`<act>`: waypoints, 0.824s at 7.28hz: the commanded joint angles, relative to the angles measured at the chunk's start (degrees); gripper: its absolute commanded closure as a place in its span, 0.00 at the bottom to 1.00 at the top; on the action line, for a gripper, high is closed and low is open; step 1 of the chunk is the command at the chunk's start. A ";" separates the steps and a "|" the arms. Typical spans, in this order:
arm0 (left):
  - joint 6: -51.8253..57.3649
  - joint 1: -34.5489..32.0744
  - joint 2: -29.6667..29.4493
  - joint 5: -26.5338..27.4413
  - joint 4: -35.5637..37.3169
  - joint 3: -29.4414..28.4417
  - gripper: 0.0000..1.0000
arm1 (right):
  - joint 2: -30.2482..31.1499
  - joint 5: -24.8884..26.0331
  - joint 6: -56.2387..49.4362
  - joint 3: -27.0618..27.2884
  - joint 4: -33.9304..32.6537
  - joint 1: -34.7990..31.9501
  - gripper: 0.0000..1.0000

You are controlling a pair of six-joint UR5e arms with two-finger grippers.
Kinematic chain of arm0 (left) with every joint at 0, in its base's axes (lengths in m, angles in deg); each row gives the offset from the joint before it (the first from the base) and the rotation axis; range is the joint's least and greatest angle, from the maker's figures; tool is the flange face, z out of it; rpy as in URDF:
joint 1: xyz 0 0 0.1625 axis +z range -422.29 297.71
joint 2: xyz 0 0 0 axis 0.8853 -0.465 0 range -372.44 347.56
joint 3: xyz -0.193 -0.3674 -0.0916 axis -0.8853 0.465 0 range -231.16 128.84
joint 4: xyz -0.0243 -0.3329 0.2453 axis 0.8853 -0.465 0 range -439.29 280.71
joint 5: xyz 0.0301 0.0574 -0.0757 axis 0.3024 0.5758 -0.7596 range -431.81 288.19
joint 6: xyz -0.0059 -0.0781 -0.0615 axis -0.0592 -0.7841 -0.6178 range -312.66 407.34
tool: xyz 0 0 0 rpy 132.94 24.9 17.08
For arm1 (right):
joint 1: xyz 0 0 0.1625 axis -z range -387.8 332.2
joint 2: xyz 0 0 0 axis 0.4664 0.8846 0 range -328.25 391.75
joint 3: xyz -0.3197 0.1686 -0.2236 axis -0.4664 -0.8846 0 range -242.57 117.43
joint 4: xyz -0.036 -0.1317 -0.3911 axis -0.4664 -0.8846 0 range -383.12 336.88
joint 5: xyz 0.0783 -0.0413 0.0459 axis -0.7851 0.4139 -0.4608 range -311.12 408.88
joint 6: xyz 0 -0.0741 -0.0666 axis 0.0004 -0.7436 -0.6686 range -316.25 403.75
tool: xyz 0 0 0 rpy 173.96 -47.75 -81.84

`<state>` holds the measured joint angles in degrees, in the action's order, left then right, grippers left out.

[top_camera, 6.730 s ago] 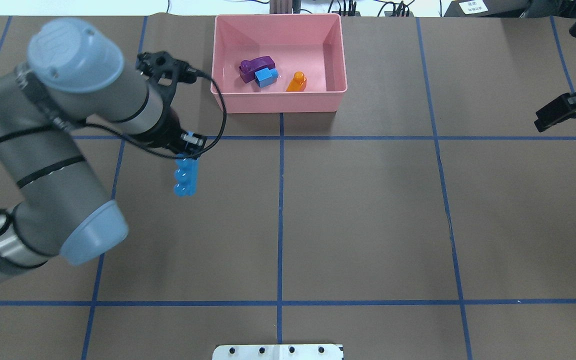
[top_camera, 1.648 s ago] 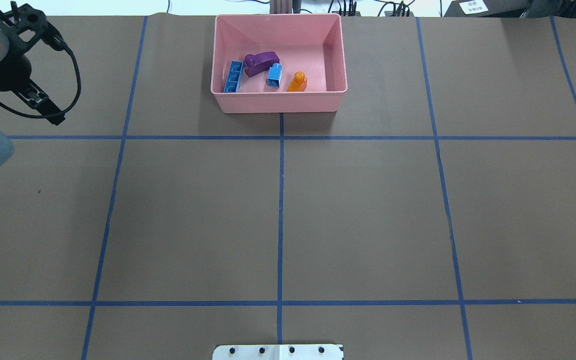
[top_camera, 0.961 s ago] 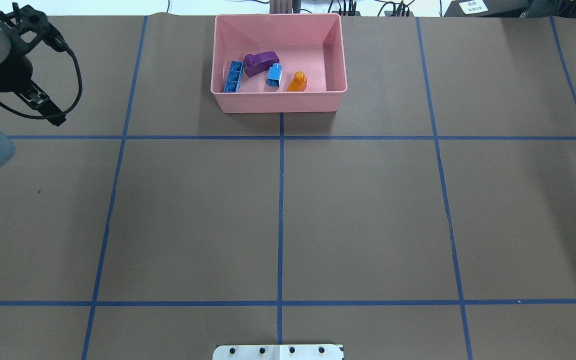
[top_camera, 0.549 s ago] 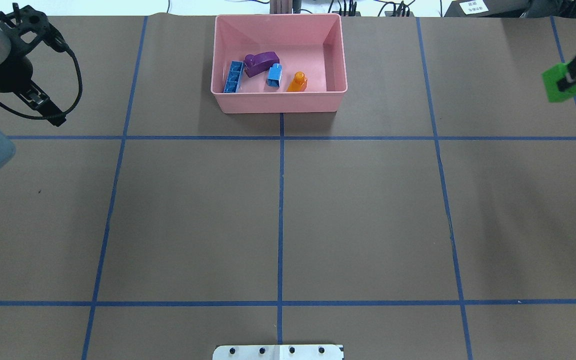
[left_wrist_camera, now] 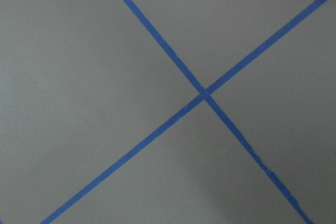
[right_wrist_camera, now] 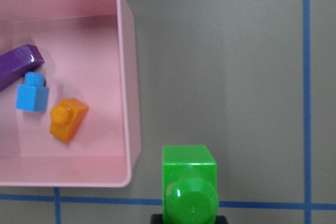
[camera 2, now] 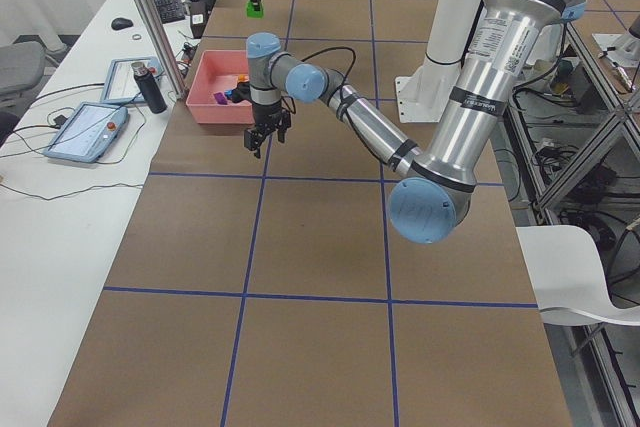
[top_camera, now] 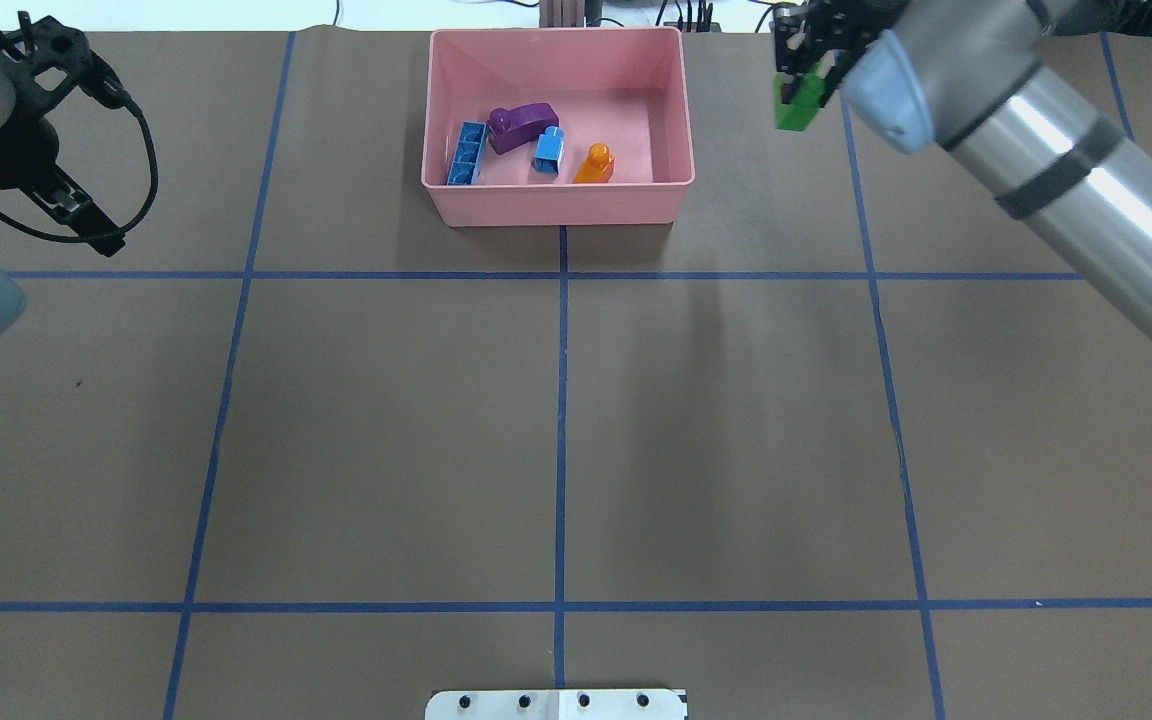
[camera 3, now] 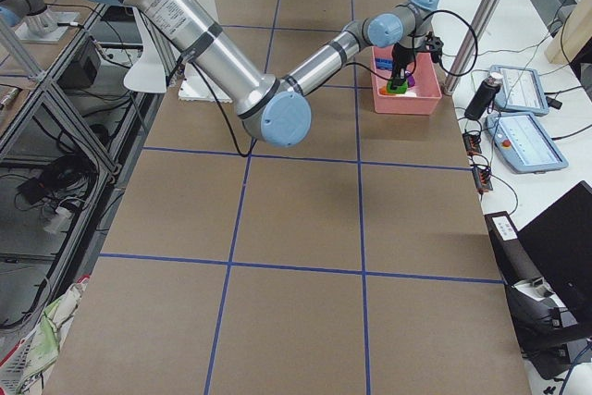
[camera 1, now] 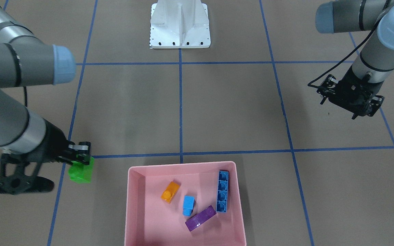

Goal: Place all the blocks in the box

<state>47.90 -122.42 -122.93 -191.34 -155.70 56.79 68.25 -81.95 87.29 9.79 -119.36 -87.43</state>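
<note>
The pink box [top_camera: 556,207] stands at the table's far middle and also shows in the front view [camera 1: 139,218] and the right wrist view [right_wrist_camera: 128,103]. In it lie the orange brick [top_camera: 593,165], the small light-blue brick [top_camera: 548,150], the long purple brick [top_camera: 524,125] and the long blue brick [top_camera: 467,153]. My right gripper [top_camera: 798,95] is shut on the green brick [right_wrist_camera: 189,182] and holds it above the table just right of the box, outside its wall. My left gripper [top_camera: 96,225] is open and empty at the far left.
The white pedestal base [camera 1: 180,24] stands at the robot's side of the table. Blue tape lines [left_wrist_camera: 202,94] cross the brown table cover. A side bench with a tablet [camera 2: 85,127] and a bottle [camera 2: 150,87] lies beyond the box.
My left gripper dropped the long blue brick into the box and drew back left. My right gripper came in from the right edge with the green brick to beside the box.
</note>
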 commanded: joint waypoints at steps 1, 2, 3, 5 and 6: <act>-2.13 0.10 0.10 0.00 -0.14 0.07 0.00 | -11.79 3.56 2.85 -20.18 12.30 2.76 1.00; -2.22 0.10 0.10 0.00 -0.14 0.15 0.00 | -12.06 6.61 5.56 -24.59 19.35 4.68 1.00; -2.22 0.10 0.19 0.00 -0.23 0.16 0.00 | -12.06 8.99 6.20 -24.90 19.51 6.44 0.39; -2.31 0.01 2.89 0.09 -0.14 0.24 0.00 | -12.15 9.37 11.20 -23.60 19.08 7.42 0.00; -2.22 0.10 6.74 0.26 -0.23 0.07 0.00 | -11.11 9.19 10.52 -20.10 16.81 7.42 0.00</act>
<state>45.60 -122.34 -119.88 -191.22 -155.86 56.94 56.39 -72.80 97.33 -13.30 -100.85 -80.29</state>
